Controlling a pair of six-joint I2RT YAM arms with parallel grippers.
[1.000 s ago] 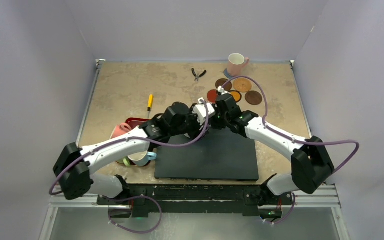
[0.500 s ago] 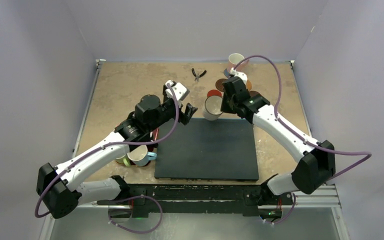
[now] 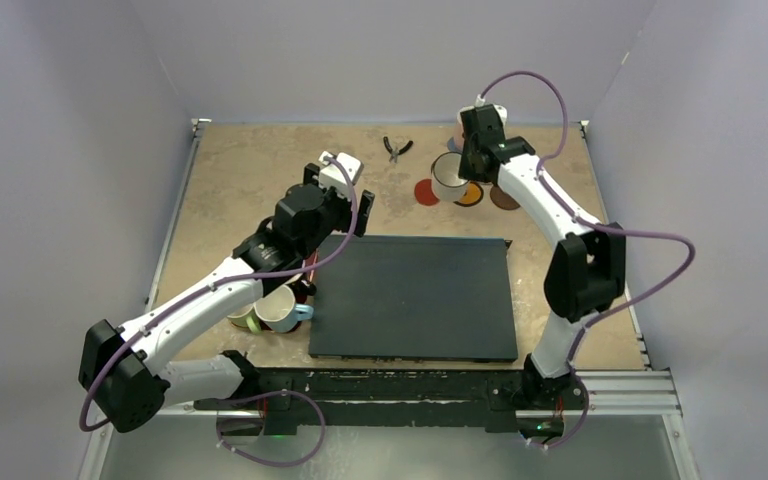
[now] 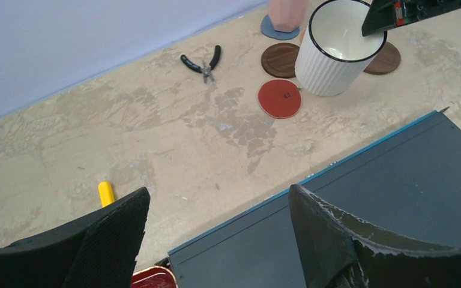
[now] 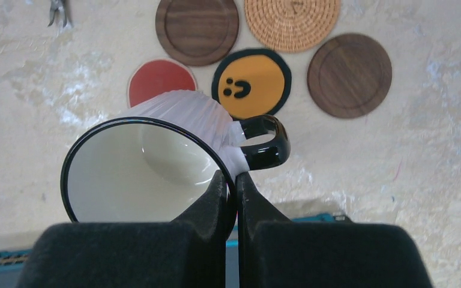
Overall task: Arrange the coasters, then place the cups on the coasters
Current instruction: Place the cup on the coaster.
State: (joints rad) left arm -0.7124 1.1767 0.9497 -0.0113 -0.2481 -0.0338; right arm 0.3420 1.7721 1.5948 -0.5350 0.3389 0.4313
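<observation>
My right gripper (image 5: pixel 235 180) is shut on the rim of the white cup with a black handle (image 5: pixel 150 162), next to the handle. The cup hangs tilted over the near edge of the red coaster (image 5: pixel 159 81). Beside it lie the yellow coaster with black marks (image 5: pixel 251 83), a dark brown coaster (image 5: pixel 197 30), a tan cork coaster (image 5: pixel 292 21) and a brown wood coaster (image 5: pixel 349 75). A pink cup (image 4: pixel 287 9) stands on the grey-blue coaster (image 4: pixel 276 30). My left gripper (image 4: pixel 217 193) is open and holds nothing, above the far left corner of the black mat (image 3: pixel 415 300).
More cups (image 3: pixel 278 308) sit under my left arm at the mat's left side, by a red tray (image 4: pixel 153 279). Black pliers (image 3: pixel 395 148) lie at the back of the table. A yellow screwdriver handle (image 4: pixel 105 193) shows left of the mat.
My right arm has carried the white cup from the mat's far edge back to the coasters. My left gripper has let go of that cup, opened wider and moved up and to the left.
</observation>
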